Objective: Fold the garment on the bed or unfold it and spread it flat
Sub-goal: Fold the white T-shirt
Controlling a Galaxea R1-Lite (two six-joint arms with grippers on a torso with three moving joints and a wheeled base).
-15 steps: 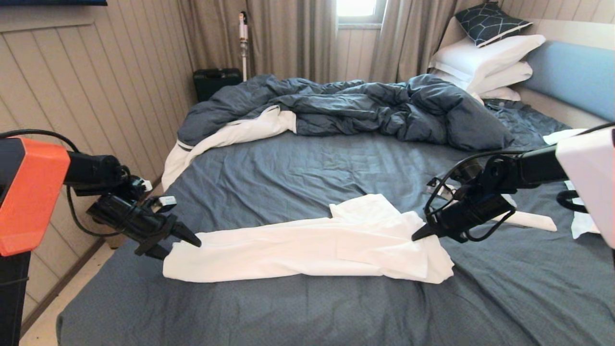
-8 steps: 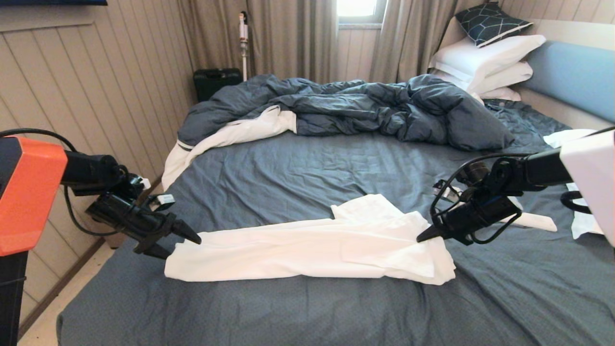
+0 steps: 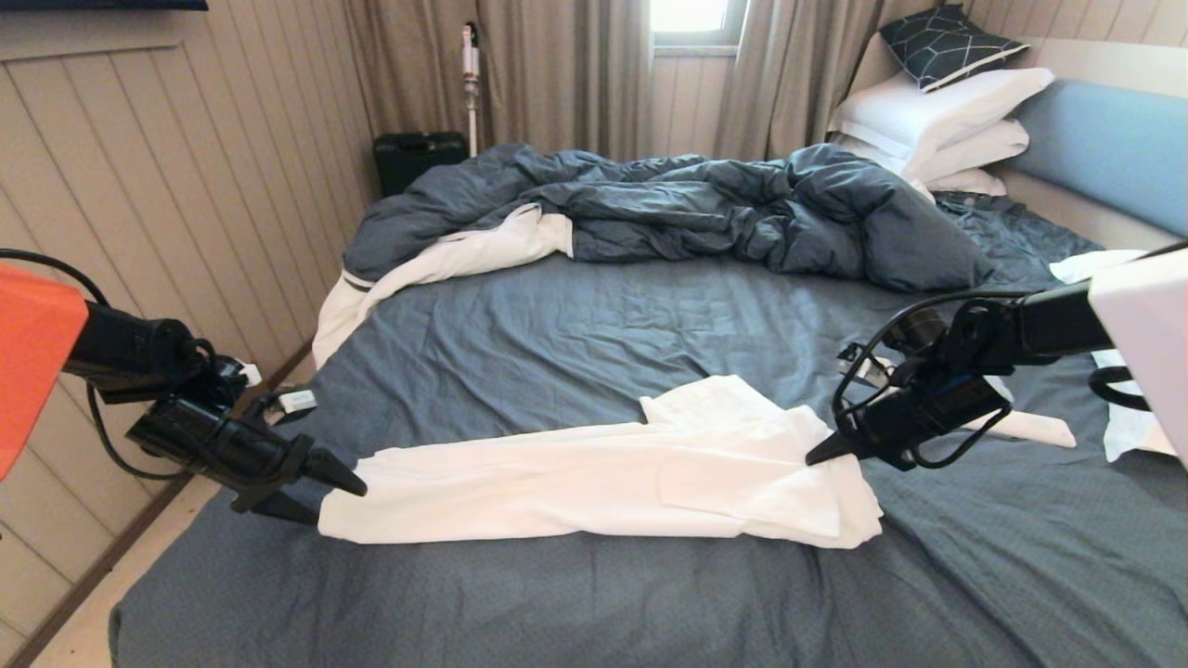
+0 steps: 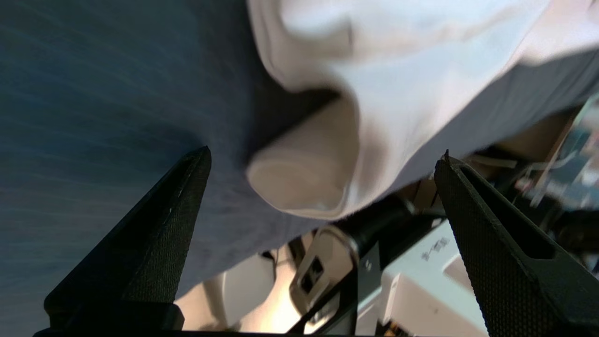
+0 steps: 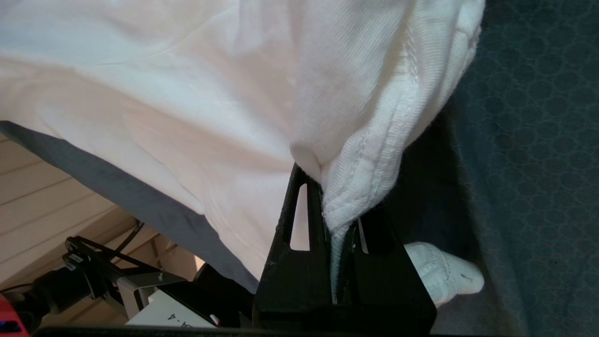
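Observation:
The garment [image 3: 594, 482], a white T-shirt, lies in a long folded strip across the near part of the bed [image 3: 594, 325]; its chest print is hidden. My left gripper [image 3: 339, 504] stands open at the strip's left end, just off the cloth. In the left wrist view, the left gripper [image 4: 325, 152] holds nothing and a rolled corner of the garment [image 4: 309, 182] lies ahead of its spread fingers. My right gripper [image 3: 817, 456] is shut on the garment's right edge. The right wrist view shows the right gripper [image 5: 327, 187] pinching a stitched hem [image 5: 369, 154].
A rumpled dark-blue duvet [image 3: 668, 209] fills the far half of the bed. White pillows [image 3: 937, 116] and a dark patterned cushion [image 3: 937, 37] lean on the headboard [image 3: 1104, 139]. More white cloth [image 3: 1021, 425] lies behind my right arm. A panelled wall [image 3: 186, 186] runs along the left.
My left arm has drawn back to the left, away from the garment's left end. The right gripper has kept its hold and shifted slightly right.

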